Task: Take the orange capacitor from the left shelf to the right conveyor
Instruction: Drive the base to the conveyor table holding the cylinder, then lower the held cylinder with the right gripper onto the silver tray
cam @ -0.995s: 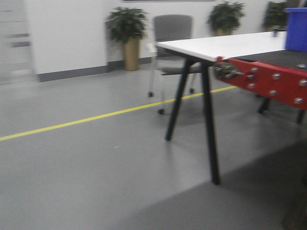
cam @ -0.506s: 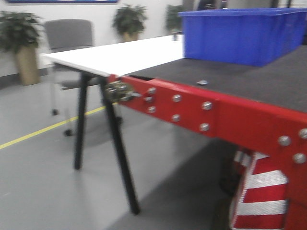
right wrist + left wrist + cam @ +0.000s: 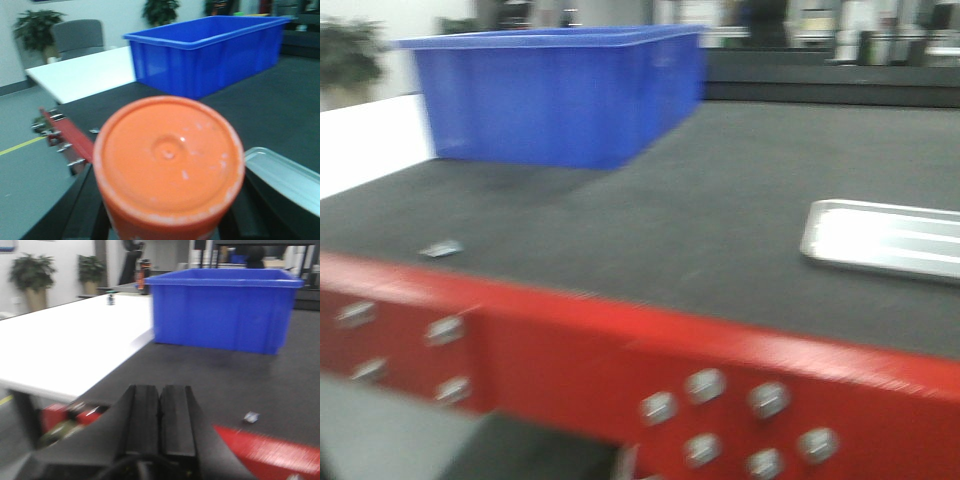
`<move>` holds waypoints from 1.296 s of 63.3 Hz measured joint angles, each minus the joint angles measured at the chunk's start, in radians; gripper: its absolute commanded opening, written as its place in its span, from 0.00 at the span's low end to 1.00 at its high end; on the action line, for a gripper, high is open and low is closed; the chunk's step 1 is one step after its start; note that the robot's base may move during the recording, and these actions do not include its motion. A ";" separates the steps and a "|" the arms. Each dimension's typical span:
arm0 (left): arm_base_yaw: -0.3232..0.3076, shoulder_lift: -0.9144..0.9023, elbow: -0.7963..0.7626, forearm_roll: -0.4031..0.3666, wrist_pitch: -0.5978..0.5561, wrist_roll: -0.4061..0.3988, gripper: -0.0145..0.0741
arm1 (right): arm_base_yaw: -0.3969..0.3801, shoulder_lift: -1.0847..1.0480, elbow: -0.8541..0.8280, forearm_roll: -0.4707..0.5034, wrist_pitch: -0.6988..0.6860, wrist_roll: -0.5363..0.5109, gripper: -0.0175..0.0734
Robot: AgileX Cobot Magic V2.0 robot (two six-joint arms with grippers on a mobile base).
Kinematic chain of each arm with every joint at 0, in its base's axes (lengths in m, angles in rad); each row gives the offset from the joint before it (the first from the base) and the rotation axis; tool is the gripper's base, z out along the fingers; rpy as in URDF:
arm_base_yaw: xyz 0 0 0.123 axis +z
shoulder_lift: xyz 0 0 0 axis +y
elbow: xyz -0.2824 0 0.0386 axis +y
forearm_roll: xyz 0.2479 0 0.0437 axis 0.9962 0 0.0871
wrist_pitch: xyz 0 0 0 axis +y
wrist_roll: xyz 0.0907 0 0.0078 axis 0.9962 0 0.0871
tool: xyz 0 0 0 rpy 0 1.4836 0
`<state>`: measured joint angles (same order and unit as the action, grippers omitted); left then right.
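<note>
In the right end effector (image 3: 167, 226), the orange capacitor (image 3: 168, 160) sits pinched, near the conveyor (image 3: 700, 200); the left end effector (image 3: 160, 415) is pressed together, empty. Likely mid-carry: next, lower it clear of the tray (image 3: 885, 240).

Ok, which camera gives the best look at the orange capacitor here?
The right wrist view: the orange capacitor fills the foreground, flat lid toward the lens, its side barely visible. The front and left wrist views show none of it, only the conveyor belt and blue crate.
</note>
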<state>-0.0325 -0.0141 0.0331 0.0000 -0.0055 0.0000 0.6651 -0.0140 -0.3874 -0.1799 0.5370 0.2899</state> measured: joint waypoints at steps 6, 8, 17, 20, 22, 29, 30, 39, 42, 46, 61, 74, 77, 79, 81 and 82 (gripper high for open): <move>0.000 0.000 0.000 0.000 0.000 0.000 0.05 | 0.000 0.000 0.000 0.000 0.000 0.000 0.25; 0.000 0.000 0.000 0.000 0.000 0.000 0.05 | 0.000 0.000 0.000 0.000 0.000 0.000 0.25; 0.000 0.000 0.000 0.000 0.000 0.000 0.05 | 0.000 0.000 0.000 0.000 0.000 0.000 0.25; 0.000 0.000 0.000 0.000 0.000 0.000 0.05 | 0.000 0.000 0.000 0.000 0.000 0.000 0.25; 0.000 0.000 0.000 0.000 0.000 0.000 0.05 | 0.000 0.000 0.000 0.000 0.000 0.000 0.25; 0.000 0.000 0.000 0.000 0.000 0.000 0.05 | 0.000 0.000 0.000 0.000 0.000 0.000 0.25; 0.000 0.000 0.000 0.000 0.000 0.000 0.05 | 0.000 0.000 0.000 0.000 0.000 0.000 0.25; 0.000 0.000 0.000 0.000 0.000 0.000 0.05 | 0.000 0.000 0.000 0.000 0.000 0.000 0.25; 0.000 0.000 0.000 0.000 0.000 0.000 0.05 | 0.000 0.000 0.000 0.000 0.000 0.000 0.25; 0.000 0.000 0.000 0.000 0.000 0.000 0.05 | 0.000 0.000 0.000 0.000 0.000 0.000 0.25; 0.000 0.000 0.000 0.000 0.000 0.000 0.05 | 0.000 0.000 0.000 0.000 0.000 0.000 0.25; 0.000 0.000 0.000 0.000 0.000 0.000 0.05 | 0.000 0.000 0.000 0.000 -0.067 0.000 0.25; 0.000 0.000 0.000 0.000 0.000 0.000 0.05 | 0.000 0.000 0.000 0.000 -0.084 0.000 0.25; 0.000 0.000 0.000 0.000 0.000 0.000 0.05 | 0.000 0.000 0.000 0.000 -0.096 0.000 0.25; 0.000 0.000 0.000 0.000 0.000 0.000 0.05 | 0.000 0.000 0.000 0.000 -0.106 0.000 0.25; 0.000 0.000 0.000 0.000 0.000 0.000 0.05 | 0.000 0.000 0.000 0.000 -0.110 0.000 0.25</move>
<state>-0.0325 -0.0141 0.0331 0.0000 -0.0055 0.0000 0.6651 -0.0140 -0.3874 -0.1799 0.4266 0.2899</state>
